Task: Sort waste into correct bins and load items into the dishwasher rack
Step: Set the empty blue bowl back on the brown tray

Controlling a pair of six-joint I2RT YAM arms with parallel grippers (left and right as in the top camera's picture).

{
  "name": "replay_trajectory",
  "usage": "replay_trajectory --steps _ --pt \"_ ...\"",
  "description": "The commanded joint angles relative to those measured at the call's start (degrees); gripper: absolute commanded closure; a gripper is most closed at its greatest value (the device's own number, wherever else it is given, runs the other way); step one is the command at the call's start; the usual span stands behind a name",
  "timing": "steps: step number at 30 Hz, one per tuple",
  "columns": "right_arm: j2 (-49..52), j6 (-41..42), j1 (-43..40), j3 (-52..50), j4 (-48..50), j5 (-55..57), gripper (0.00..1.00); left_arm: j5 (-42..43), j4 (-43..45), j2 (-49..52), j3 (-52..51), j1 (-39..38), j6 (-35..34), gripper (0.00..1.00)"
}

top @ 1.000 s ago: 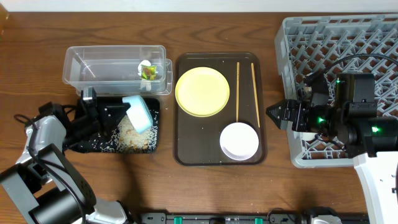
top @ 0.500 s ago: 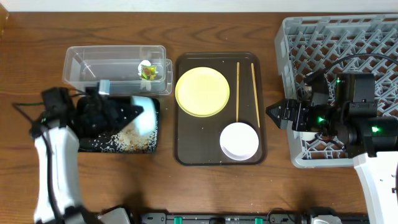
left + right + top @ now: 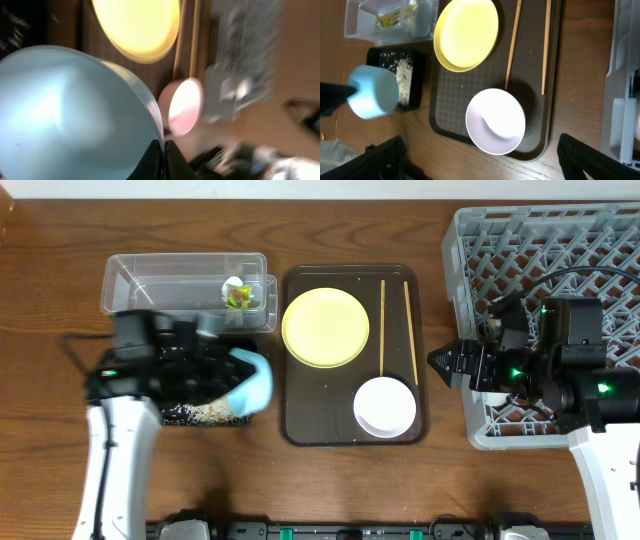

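Observation:
My left gripper [image 3: 232, 370] is shut on the rim of the light-blue bowl [image 3: 250, 380], holding it tipped over the right end of the black tray [image 3: 172, 416], where rice grains [image 3: 212, 412] lie. The bowl fills the lower left of the left wrist view [image 3: 65, 115], its rim pinched between the fingers [image 3: 164, 160]. The clear tub [image 3: 150, 285] holds the green-and-yellow wrapper [image 3: 239, 297] and a white scrap [image 3: 232, 283]. The yellow plate [image 3: 325, 327], white bowl [image 3: 384, 407] and chopsticks [image 3: 382, 325] lie on the brown serving tray [image 3: 295, 425]. My right gripper [image 3: 437, 364] is open beside the grey rack [image 3: 560, 240].
The brown serving tray sits between the bins and the rack. The right arm's body lies over the rack's front left part. In the right wrist view the white bowl [image 3: 495, 121], plate [image 3: 466, 35] and blue bowl [image 3: 372, 92] all show below.
My left arm has swung right with the light-blue bowl, from over the middle of the black tray to its right end near the serving tray. The right arm has not moved.

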Motion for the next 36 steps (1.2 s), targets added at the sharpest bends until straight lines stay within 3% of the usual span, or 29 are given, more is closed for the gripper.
replay_trajectory --steps 1,7,13,18,21,27,36 --pt "-0.15 -0.83 0.57 0.79 0.11 0.00 0.05 -20.85 1.05 -0.17 0.46 -12.90 -5.29 0.94" --pt "-0.15 -1.03 0.57 0.79 0.09 0.00 0.04 -41.13 7.91 6.25 0.07 -35.58 -13.97 0.94" --pt "-0.15 -1.05 0.57 0.81 -0.15 0.00 0.04 -42.86 15.08 16.02 0.07 -45.86 -17.84 0.93" --pt "-0.15 -1.25 0.57 0.79 -0.17 0.00 0.02 -42.86 15.52 17.59 0.68 -46.60 -19.80 0.73" --pt "-0.15 -1.36 0.57 0.79 -0.07 0.33 0.01 -43.23 12.07 15.41 3.37 -45.97 -19.76 0.49" --pt "-0.15 -1.40 0.57 0.79 0.37 1.79 0.01 -52.63 5.05 6.88 8.90 -45.62 -16.46 0.27" --pt "-0.15 -1.40 0.57 0.79 0.31 4.50 0.01 -56.37 4.39 -6.25 9.51 -42.53 -9.53 0.23"
